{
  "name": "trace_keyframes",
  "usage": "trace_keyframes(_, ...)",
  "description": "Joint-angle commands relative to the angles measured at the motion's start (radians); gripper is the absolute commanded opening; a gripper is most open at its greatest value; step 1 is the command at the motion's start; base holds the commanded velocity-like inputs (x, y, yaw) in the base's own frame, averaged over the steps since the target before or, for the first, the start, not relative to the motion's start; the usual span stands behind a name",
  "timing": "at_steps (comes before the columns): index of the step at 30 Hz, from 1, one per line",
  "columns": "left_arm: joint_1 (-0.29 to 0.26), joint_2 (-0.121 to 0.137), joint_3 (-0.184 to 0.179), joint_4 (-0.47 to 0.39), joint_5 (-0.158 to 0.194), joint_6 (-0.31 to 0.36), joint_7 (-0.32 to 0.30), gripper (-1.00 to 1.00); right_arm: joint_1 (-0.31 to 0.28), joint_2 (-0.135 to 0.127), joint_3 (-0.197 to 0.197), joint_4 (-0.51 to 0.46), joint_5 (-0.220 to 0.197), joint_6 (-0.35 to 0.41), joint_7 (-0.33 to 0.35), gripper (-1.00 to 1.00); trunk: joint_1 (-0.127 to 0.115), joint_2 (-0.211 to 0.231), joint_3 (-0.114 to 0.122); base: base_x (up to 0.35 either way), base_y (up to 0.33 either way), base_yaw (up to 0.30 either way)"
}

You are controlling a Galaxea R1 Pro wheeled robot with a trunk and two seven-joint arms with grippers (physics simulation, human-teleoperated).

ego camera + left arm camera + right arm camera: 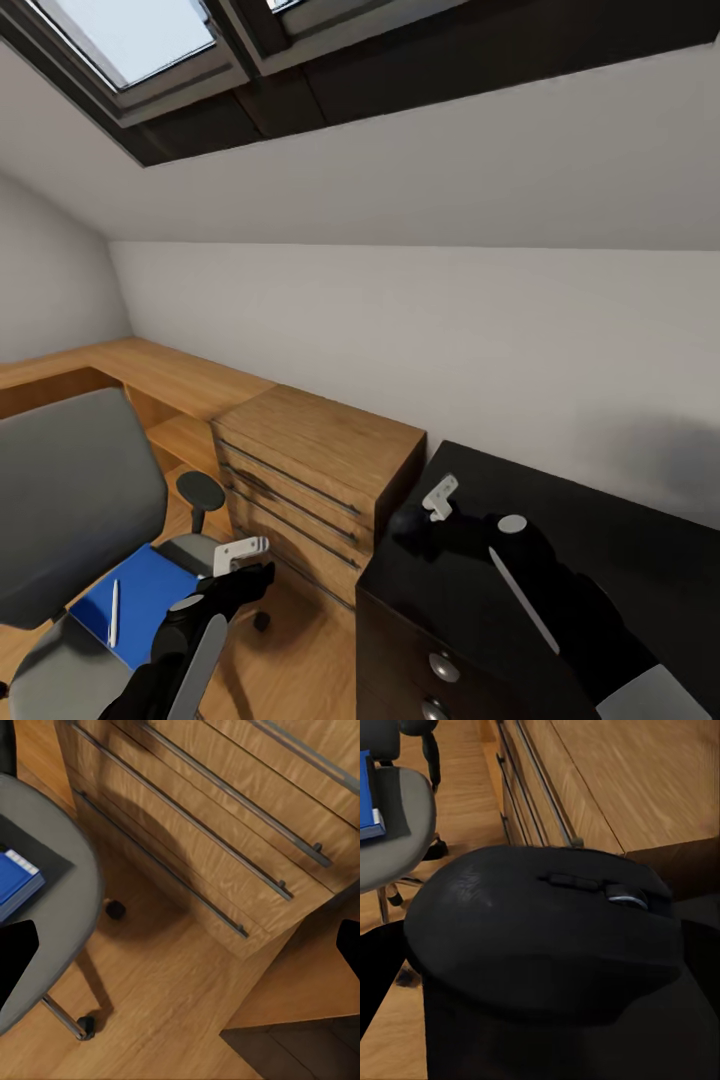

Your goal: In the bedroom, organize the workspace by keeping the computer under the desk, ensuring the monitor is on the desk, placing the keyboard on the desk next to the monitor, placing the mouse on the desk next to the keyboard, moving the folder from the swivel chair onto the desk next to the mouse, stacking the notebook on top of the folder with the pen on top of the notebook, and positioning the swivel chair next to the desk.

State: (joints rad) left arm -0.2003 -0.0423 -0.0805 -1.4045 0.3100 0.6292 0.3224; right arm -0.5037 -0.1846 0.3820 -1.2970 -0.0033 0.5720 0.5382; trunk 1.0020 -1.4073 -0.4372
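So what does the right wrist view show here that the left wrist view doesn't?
The right wrist view has the mouse close up above the black desk, between the right claw's fingers. The left wrist view has the swivel chair's casters on the floor below the left claw. Both share the chair seat with the blue folder and the wooden drawer chest.

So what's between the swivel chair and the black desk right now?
In the head view, the light wooden drawer chest stands between the swivel chair and the desk, with bare wood floor in front of it.
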Motion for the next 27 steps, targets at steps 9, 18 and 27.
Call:
trace_keyframes(9,-0.001,0.001,-0.001,-0.002,0.011,0.003,0.009,1.00,-0.001,-0.001,0.000,0.006,0.013,-0.006,-0.003,-1.00,0.000,-0.001,-0.001,0.236,0.000,0.000)
trace_keyframes(18,-0.001,0.000,-0.001,-0.011,0.010,0.004,0.009,1.00,-0.002,0.049,0.009,0.141,0.162,-0.001,-0.030,-1.00,0.000,-0.001,-0.001,0.044,0.000,0.000)
trace_keyframes(27,-0.001,0.001,-0.001,-0.016,0.009,0.004,0.009,1.00,-0.002,0.072,0.012,0.176,0.246,0.002,-0.023,-1.00,0.000,-0.001,-0.001,-0.023,0.000,0.000)
